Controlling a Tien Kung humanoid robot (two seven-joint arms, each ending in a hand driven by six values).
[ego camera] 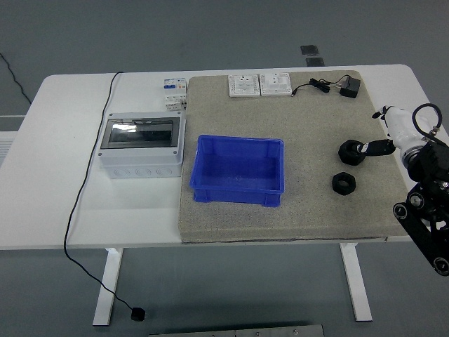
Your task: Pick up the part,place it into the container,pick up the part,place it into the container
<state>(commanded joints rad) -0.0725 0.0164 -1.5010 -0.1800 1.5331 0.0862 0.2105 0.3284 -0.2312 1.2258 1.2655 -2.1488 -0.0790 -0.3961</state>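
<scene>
Blue bin [238, 170] on the left part of the mat [302, 210] on the white surface [63, 210], with nothing visible inside. Right hand [375, 147] enters from the right, its dark fingers touching one black nut [350, 152]; whether they grip it cannot be told. A second nut [344, 182] lies just nearer, apart.

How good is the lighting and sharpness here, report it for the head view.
Head view: even, soft light with only faint shadows; the blue container is sharp and empty; slight glare on the grey box's tinted cover; the right hand at the upper black nut is dark, so its finger detail is lost against it.
</scene>
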